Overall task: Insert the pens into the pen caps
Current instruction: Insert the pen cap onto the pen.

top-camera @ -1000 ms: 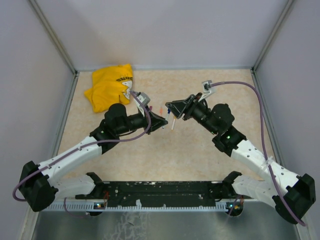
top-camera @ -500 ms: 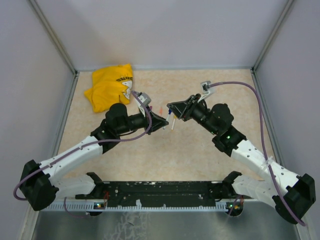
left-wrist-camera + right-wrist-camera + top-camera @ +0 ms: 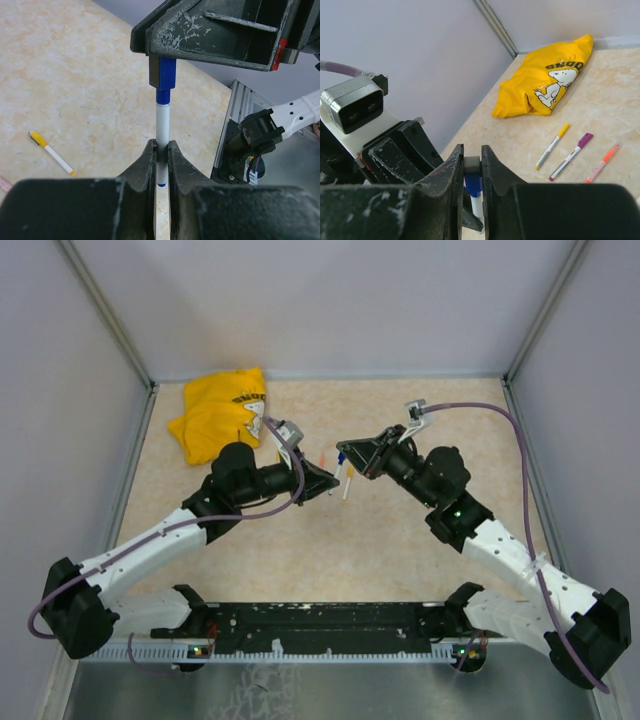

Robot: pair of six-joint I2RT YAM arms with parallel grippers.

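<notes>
pen (image 3: 162, 122): white barrel, narrow blue collar at the top end, small blue tip at the bottom; stands upright in the left wrist view
blue cap (image 3: 162, 74): short dark-blue tube, wider than the barrel; sits on the pen's top end with the collar still showing below it. Can't tell if it is fully seated
location: pen and cap are off the table (image 3: 380, 540), over its middle, between the two grippers
left gripper (image 3: 161, 150): fingers clamped on the white barrel, low down
right gripper (image 3: 472, 155): fingers pressed against both sides of the blue cap
loose pens: yellow-capped pen (image 3: 551, 145), purple-capped pen (image 3: 571, 155) and orange pen (image 3: 603, 162) lie side by side on the table, roughly parallel, not touching
yellow cloth (image 3: 545, 85): crumpled at the far left corner, cartoon dog print, beyond the loose pens
</notes>
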